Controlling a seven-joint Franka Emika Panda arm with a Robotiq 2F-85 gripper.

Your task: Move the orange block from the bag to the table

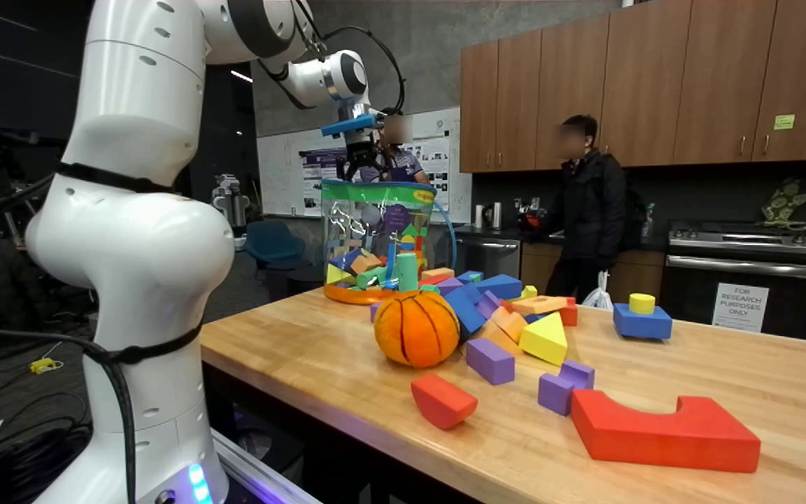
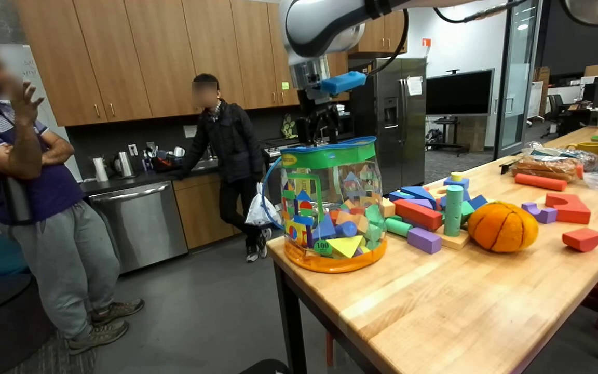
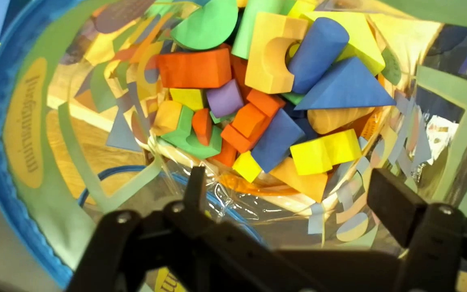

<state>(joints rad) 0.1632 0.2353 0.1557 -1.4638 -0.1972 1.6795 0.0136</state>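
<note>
The see-through bag point(image 1: 375, 191) stands upright at a corner of the wooden table point(image 2: 408, 317), with its blue-rimmed mouth open at the top. Colourful blocks fill its lower part. From above, the wrist view shows several orange pieces among them: a light orange arch point(image 3: 258, 61), an orange wedge point(image 3: 306, 182) partly under yellow blocks, and a small orange block point(image 3: 168, 117). Which is the orange block meant, I cannot tell. Pointing down just over the bag's mouth, my gripper point(image 2: 318, 136) is open, its fingers point(image 3: 196, 188) wide apart with nothing between them.
Beside the bag lies a heap of loose blocks point(image 1: 480, 301), with an orange ball point(image 2: 503, 227) and an upright green cylinder point(image 2: 453, 210). A red arch point(image 1: 662, 434) and red half-round point(image 1: 443, 401) lie further along. Two people stand beyond the table.
</note>
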